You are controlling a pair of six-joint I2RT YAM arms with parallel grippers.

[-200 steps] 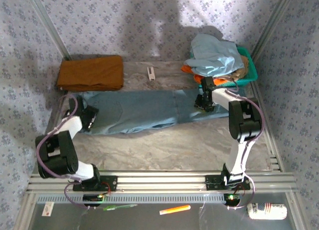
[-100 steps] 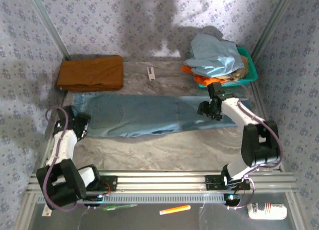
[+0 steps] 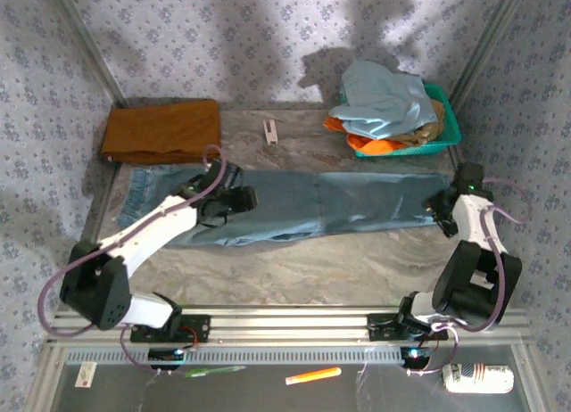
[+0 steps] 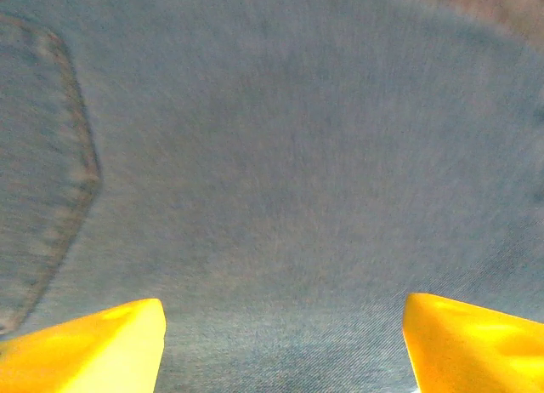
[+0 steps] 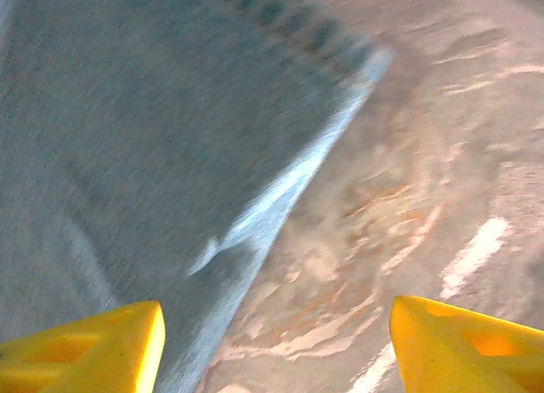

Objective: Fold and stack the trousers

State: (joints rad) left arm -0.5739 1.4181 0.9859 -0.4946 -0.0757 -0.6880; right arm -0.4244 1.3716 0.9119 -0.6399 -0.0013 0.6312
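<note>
Top external: trousers (image 3: 294,207) lie flat; soft, probably heavy denim, best pinched at hem. Left gripper (image 4: 284,312), right gripper (image 5: 277,308) spread, empty.

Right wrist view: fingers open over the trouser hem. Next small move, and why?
Probably lower the right gripper and close on the hem edge. Its jaws stand open and empty, the trousers lie flat along the table, and the hem corner sits right ahead of it, so a fold likely starts with that grip.
</note>
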